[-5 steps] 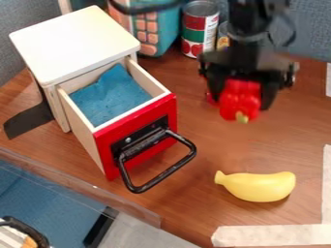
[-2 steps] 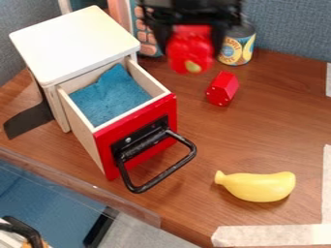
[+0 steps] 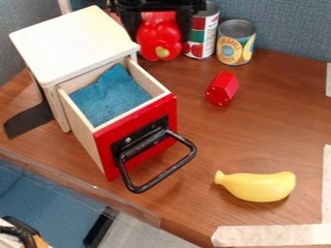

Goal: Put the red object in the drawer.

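Observation:
At the top of the view, right of the cabinet, my gripper (image 3: 159, 30) is shut on a red pepper (image 3: 159, 42), which hangs stem end down between its fingers. The drawer (image 3: 143, 139) is pulled out of the white-topped cabinet (image 3: 76, 41). It has a red front with a black handle, and a blue cloth (image 3: 111, 97) lies inside. A small red block (image 3: 222, 88) lies on the table to the right of the drawer.
Two cans, one with a red and green label (image 3: 203, 34) and one yellow and blue (image 3: 235, 42), stand at the back. A yellow banana (image 3: 257, 186) lies at the front right. Pale tape (image 3: 271, 235) marks the table's front edge. A clear panel edge (image 3: 77, 187) crosses the lower left.
My gripper has moved left and toward the back with the pepper, from the right of the table to beside the cabinet. The red block and the yellow and blue can have come into clear sight.

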`<state>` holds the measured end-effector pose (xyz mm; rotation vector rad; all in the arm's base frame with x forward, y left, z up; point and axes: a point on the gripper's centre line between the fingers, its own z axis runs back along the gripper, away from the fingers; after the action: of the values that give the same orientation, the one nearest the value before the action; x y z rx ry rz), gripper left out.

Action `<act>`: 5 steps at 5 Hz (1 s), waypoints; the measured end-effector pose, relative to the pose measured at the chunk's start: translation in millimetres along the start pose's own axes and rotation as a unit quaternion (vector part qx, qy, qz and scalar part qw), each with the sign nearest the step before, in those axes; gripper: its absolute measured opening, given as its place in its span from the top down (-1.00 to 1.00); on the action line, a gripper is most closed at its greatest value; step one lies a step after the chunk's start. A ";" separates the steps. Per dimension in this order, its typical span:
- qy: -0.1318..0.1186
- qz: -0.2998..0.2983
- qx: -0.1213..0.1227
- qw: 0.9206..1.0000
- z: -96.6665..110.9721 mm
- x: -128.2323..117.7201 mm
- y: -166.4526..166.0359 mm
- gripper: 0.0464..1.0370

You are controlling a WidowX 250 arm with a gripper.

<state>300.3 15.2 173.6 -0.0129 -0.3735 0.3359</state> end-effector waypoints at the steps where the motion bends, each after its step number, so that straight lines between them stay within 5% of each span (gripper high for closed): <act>1: 0.001 0.006 0.002 1.000 -0.6 2.1 9.4 -0.66; 5: -0.008 0.005 0.023 1.000 -2.1 3.8 30.4 -0.66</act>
<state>294.7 45.3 170.7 0.0336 -0.3823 0.3538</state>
